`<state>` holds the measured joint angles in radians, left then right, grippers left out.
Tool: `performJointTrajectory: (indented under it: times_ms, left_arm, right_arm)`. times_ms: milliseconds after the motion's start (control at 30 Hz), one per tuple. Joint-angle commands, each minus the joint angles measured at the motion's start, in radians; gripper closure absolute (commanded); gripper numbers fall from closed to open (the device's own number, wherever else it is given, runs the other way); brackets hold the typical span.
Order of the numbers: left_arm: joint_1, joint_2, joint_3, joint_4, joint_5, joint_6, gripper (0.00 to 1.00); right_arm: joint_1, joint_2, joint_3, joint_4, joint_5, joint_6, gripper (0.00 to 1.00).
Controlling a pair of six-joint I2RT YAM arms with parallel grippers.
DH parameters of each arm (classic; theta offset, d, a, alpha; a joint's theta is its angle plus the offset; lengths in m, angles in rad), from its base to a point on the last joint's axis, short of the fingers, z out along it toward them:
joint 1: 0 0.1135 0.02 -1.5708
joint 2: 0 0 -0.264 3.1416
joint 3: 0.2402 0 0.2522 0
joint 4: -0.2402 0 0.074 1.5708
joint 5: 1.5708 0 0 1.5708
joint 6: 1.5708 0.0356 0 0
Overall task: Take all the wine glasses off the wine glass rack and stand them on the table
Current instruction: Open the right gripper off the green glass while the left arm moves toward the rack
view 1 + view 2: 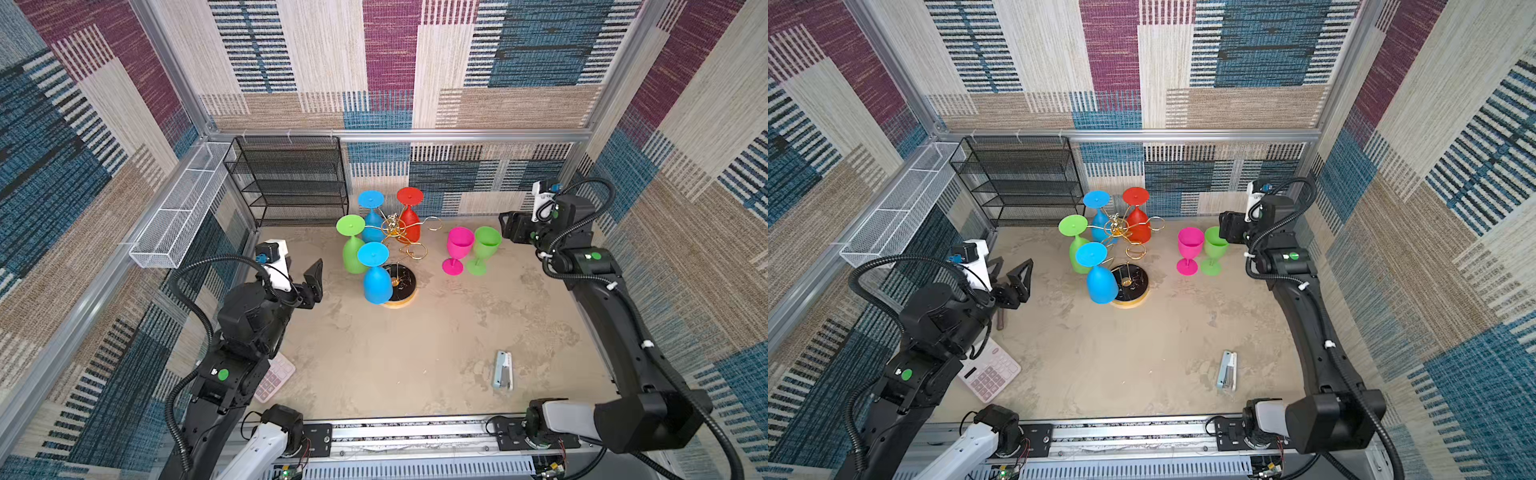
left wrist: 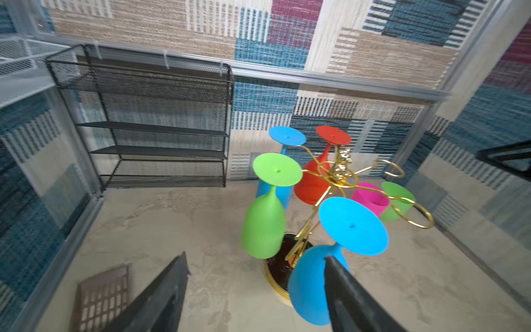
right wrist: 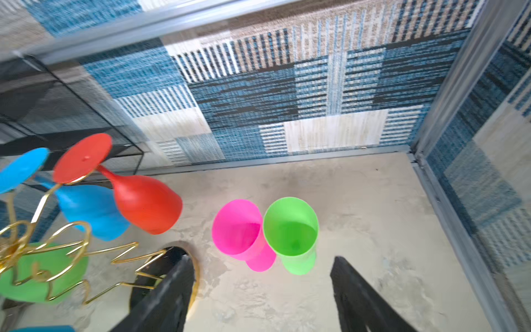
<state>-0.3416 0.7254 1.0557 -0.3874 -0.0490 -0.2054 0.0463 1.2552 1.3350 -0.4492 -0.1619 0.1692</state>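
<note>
My left end effector [image 1: 1012, 272], fingers apart and empty, hangs near the rack [image 1: 392, 227], a gold wire tree with a round black base on the table [image 1: 415, 353]. Four matte, plastic-looking glasses hang there upside down by their flat feet. The nearest blue glass [image 1: 377, 282] looks light, stiff and smooth, so I would grip its rounded bowl. My right end effector [image 3: 263, 260] is apart and empty too.

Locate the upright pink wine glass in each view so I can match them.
In both top views: pink wine glass stands on the table right of the wine glass rack.
Left wrist: seen through the rack's gold arms.
Right wrist: mid-frame, bowl open toward camera.
Shared landmark: the upright green wine glass beside it everywhere.
</note>
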Motion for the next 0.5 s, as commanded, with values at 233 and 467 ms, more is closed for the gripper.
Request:
performJointTrajectory:
  times_ms: [233, 467]
  left_arm:
    - [0.01, 0.168, 0.193, -0.275, 0.531, -0.263, 0.41]
    - [0.049, 0.181, 0.126, -0.137, 0.637, -0.417, 0.5]
  right_arm:
    - [0.002, -0.098, -0.145, 0.193, -0.174, 0.065, 0.11]
    - [0.003, -0.129, -0.199, 0.229, -0.212, 0.071, 0.08]
